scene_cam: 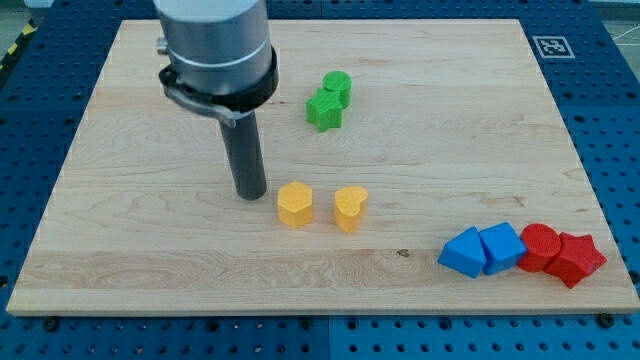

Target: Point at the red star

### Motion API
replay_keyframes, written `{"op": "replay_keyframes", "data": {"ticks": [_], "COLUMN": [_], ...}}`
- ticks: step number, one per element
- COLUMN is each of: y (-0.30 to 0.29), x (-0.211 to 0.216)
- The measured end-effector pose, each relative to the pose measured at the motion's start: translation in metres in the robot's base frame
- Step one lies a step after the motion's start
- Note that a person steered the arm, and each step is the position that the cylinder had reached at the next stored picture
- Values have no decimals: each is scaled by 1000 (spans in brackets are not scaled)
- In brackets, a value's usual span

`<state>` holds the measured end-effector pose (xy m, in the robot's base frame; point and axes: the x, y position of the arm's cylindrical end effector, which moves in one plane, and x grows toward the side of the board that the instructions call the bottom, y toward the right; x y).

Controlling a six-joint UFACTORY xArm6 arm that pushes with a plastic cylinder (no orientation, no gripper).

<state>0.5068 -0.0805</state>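
Far to the view's right and lower than the end effector [250,194], a bare rod holding nothing, the red star [576,259] is best approached below the yellow blocks [295,205], stopping short of contact.

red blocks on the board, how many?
2, both at the view's bottom right, touching: a red round block beside the blue blocks, and the red star just right of it. My tip is far off, left of the yellow blocks. None looks hidden.

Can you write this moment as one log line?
goal: red star | my tip: left of yellow blocks, far from star | not pointing yet
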Motion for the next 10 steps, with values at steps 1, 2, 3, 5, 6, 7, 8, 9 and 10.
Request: {"op": "replay_keyframes", "data": {"ticks": [1,2,3,5,6,7,8,9,10], "y": [0,3,43,49,71,117,157,201,210], "x": [1,1,6,-20,-56,-56,-56,-19,-14]}}
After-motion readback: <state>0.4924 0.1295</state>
